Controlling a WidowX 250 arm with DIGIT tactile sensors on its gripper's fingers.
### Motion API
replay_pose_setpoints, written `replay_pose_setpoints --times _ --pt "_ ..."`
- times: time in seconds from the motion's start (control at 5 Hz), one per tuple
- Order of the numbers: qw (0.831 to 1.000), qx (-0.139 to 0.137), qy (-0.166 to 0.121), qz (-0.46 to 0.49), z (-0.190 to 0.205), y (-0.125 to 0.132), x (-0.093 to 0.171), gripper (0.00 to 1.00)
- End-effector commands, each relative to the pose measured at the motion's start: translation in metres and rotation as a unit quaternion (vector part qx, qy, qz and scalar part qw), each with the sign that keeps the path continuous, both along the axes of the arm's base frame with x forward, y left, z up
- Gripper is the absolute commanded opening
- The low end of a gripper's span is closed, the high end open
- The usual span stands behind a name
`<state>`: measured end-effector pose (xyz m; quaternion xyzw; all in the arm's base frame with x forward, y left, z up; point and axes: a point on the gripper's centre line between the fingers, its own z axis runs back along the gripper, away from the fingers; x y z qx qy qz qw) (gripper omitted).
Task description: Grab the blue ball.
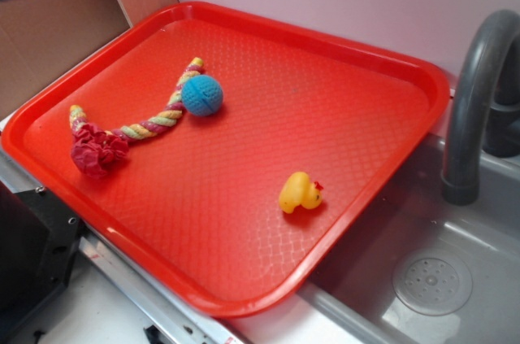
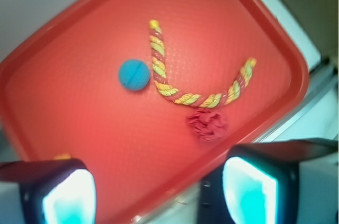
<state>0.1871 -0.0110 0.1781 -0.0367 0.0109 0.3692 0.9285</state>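
The tray (image 1: 357, 76) is bright red with a fine diamond-embossed pattern across its floor, and on its far left part lies a turquoise-blue ball (image 1: 202, 95) with a ridged, knitted-looking texture. Just beside the ball runs a braided rope (image 1: 154, 123) twisted in yellow, red-pink and pale green strands, with a crumpled dark-red scrunchie (image 1: 98, 151) at its near left end, while a yellow rubber duck (image 1: 298, 193) with a red-orange beak sits toward the near right. The sink (image 1: 455, 238) and its curved faucet (image 1: 475, 92) on the right are plain grey, and the gripper (image 2: 159, 189) fingers (image 2: 249, 189) in the wrist view are black with glowing cyan-white pads.
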Motion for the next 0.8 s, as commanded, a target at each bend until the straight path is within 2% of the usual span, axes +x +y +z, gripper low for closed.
replay_pose_setpoints --times 0.0,0.2,0.4,0.6 --pt "0.971 0.006 -0.029 0.237 -0.034 0.028 0.039 1.0" --pt "0.97 0.015 -0.016 0.241 -0.067 0.023 0.05 1.0" --pt "0.975 0.019 -0.008 0.222 -0.082 0.018 0.051 1.0" --pt "0.973 0.02 -0.004 0.229 -0.097 0.028 0.058 1.0"
